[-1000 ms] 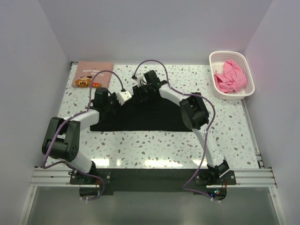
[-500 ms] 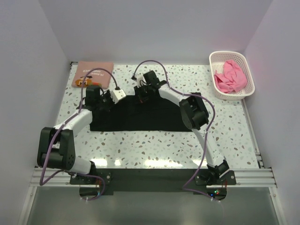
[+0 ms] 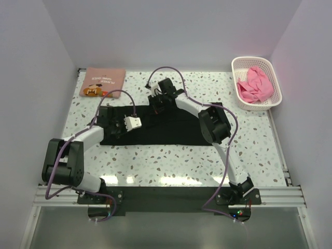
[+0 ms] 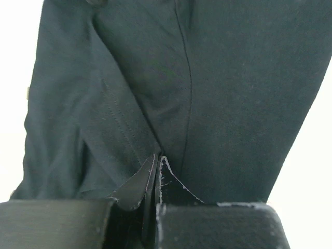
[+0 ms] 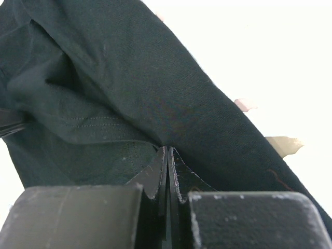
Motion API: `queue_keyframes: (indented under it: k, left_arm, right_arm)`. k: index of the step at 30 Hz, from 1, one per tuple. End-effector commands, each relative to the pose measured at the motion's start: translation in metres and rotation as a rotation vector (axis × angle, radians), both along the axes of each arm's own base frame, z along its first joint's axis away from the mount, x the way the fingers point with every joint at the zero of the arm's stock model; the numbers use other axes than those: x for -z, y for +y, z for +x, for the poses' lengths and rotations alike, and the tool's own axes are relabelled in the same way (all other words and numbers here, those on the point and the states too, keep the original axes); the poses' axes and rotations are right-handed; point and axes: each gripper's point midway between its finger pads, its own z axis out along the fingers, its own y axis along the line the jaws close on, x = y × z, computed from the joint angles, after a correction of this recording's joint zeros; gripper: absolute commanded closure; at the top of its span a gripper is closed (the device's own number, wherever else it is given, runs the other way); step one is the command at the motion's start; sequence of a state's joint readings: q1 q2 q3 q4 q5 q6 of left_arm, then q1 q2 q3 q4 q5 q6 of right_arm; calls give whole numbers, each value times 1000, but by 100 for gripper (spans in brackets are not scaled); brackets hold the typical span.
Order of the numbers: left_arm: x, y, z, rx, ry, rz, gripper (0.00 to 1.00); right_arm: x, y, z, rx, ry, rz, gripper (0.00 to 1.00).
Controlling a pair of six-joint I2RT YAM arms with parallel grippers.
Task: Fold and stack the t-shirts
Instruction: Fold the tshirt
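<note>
Jaws of the left gripper and right gripper are each clamped on folds of the black shirt, spread on the surface. Printed shirt lies folded at far left; pink shirt sits in the basket.

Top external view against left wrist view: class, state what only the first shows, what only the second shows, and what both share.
Only the top external view shows the salmon-pink printed t-shirt at the far left of the speckled table, the bright pink t-shirt crumpled in the white plastic lattice basket, and the right end effector at the far edge of the plain black t-shirt. Only the left wrist view shows that shirt's stitched seams and folds close up, pinched in the shut left end effector. Both show the black shirt and the left end effector gripping it.
</note>
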State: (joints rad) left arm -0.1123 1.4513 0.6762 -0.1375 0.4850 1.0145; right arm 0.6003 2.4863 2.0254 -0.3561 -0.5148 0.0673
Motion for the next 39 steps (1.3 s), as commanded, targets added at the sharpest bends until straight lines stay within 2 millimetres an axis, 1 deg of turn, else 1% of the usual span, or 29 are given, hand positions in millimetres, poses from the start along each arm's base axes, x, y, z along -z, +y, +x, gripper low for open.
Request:
queue_keyframes:
  k: [1,2,3,4,7,9,10,11,12,13,14,15,16,17,18,19,20,21,23,24,25,26,27,28,29,32,35,37,39]
  left_arm:
    - [6,-1,7,7,-2,3,100]
    - [3,-4,13,-19,0,-21,100]
    - [8,-5,14,-27,23,-29,100]
    - [3,-8,20,-30,24,-42,92]
    - [4,-10,18,-47,93,-64,81]
    - [-12,-11,16,-41,112,-104,75]
    - [-23,-10,20,-57,102,-129,70]
    - [-31,-4,19,-101,132,-177,68]
    - [-42,1,22,-130,123,-202,66]
    - [-50,5,25,-159,127,-222,62]
    - [-63,10,30,-222,139,-247,60]
    - [-72,11,32,-243,130,-251,57]
    - [-83,22,39,-284,112,-255,55]
    - [-85,26,37,-324,125,-248,54]
    - [-92,27,37,-337,115,-252,51]
    - [-95,28,37,-352,112,-254,50]
    - [-95,31,36,-384,121,-252,50]
    - [-94,32,36,-405,125,-252,49]
    - [-91,34,40,-458,148,-266,50]
    - [-86,32,42,-465,169,-270,50]
    - [-85,30,44,-470,177,-270,50]
    - [-81,22,45,-479,192,-251,51]
    - [-70,19,45,-482,219,-231,53]
    - [-65,15,44,-480,236,-217,55]
    - [-61,8,42,-477,245,-191,56]
    - [-40,-6,31,-457,304,-130,59]
    - [-28,-13,25,-449,340,-106,57]
    - [-22,-13,28,-471,344,-78,57]
    - [-14,-16,22,-468,404,-67,58]
  right_arm:
    - [5,-10,0,27,-7,-69,100]
    - [5,-10,0,28,-7,-68,100]
    - [4,-9,0,25,-6,-64,100]
    - [2,-8,0,23,-6,-58,100]
    - [-6,-4,-2,11,0,-26,100]
    - [-23,0,-2,6,-9,12,100]
    - [-30,3,-4,-8,-9,30,97]
    - [-47,4,-3,-14,-32,52,95]
    - [-55,5,-5,-21,-39,63,92]
    - [-65,5,-4,-26,-52,75,86]
    - [-74,4,-7,-43,-64,85,82]
    - [-92,0,-8,-48,-88,97,78]
    - [-101,-2,-10,-55,-96,100,76]
    - [-120,-9,-10,-58,-125,114,73]
    - [-126,-15,-12,-59,-129,109,68]
    - [-126,-22,-15,-57,-125,97,65]
    - [-128,-34,-10,-55,-160,72,62]
    - [-136,-45,-13,-48,-169,52,58]
    - [-127,-65,-12,-43,-176,-15,58]
    - [-118,-87,-10,-17,-143,-69,58]
    - [-114,-99,-9,-8,-134,-102,58]
    - [-108,-120,-1,9,-136,-142,59]
    - [-100,-137,-3,23,-99,-187,61]
    - [-94,-154,1,44,-97,-234,62]
    - [-88,-178,8,63,-99,-280,62]
    - [-69,-228,12,95,-87,-407,63]
    - [-50,-260,7,80,-79,-511,65]
    - [-36,-273,0,61,-64,-562,67]
    - [-31,-284,-2,68,-61,-601,68]
